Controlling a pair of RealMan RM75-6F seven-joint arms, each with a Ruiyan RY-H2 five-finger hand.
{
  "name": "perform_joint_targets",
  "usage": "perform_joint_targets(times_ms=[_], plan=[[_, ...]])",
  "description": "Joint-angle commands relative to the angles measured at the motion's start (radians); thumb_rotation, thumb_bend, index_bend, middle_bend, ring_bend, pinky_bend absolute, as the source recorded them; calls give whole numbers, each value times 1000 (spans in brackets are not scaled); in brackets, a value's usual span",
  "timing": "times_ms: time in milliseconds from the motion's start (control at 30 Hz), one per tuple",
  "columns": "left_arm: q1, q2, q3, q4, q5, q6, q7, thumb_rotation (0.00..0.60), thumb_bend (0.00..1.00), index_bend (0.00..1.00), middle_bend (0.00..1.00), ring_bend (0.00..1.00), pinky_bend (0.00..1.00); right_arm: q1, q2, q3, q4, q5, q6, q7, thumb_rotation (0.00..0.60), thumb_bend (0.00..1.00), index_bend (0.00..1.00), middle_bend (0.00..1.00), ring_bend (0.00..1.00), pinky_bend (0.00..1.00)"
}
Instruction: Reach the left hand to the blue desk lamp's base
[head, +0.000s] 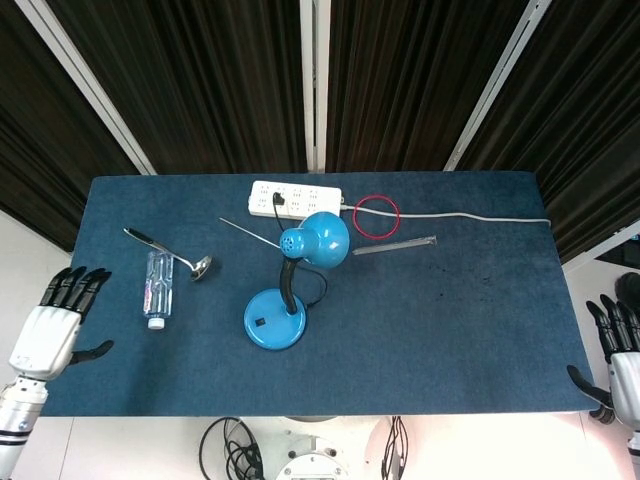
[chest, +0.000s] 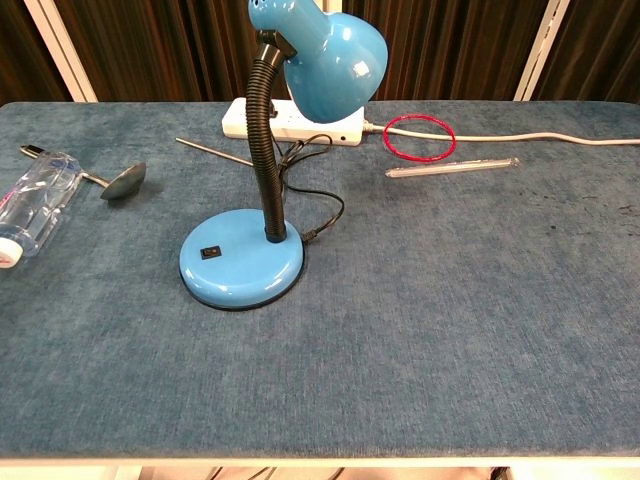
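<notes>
The blue desk lamp stands near the table's middle, its round base (head: 273, 323) (chest: 242, 270) flat on the blue cloth, a black gooseneck rising to the blue shade (head: 318, 238) (chest: 325, 55). My left hand (head: 52, 327) hovers over the table's left front edge, fingers spread and empty, well left of the base. My right hand (head: 622, 362) stays off the right front corner, open and empty. The chest view shows neither hand.
A clear water bottle (head: 158, 288) (chest: 30, 215) and a metal spoon (head: 168, 252) (chest: 115, 183) lie between my left hand and the lamp. A white power strip (head: 295, 198), a red ring (head: 376, 216), a clear tube (head: 394, 244) and a thin rod (head: 250, 235) lie behind it.
</notes>
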Motion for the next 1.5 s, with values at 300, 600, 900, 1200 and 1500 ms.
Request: perform_joint_targets(times_ms=[300, 600, 900, 1200, 1500], plan=[[-165, -95, 93, -35, 209, -203, -56, 600, 308, 227, 842, 855, 911, -2, -3, -3, 5, 14, -10, 19, 600, 120, 0, 0, 0, 0], [-268, -176, 84, -82, 97, -449, 44, 600, 409, 162, 872, 877, 911, -5, -15, -6, 17, -2, 3, 25, 600, 122, 0, 0, 0, 0], [-297, -289, 51, 4, 7, -489, 127, 600, 441, 109, 867, 884, 911, -5, -12, -5, 20, 8, -2, 38, 600, 120, 0, 0, 0, 0], [-326, -343, 42, 49, -69, -540, 207, 600, 496, 82, 873, 893, 914, -4, -9, -4, 27, 17, -11, 48, 600, 119, 0, 0, 0, 0], [-340, -349, 54, 48, -127, -571, 232, 600, 529, 83, 879, 902, 919, -4, -6, -1, 27, 22, -12, 51, 600, 120, 0, 0, 0, 0]])
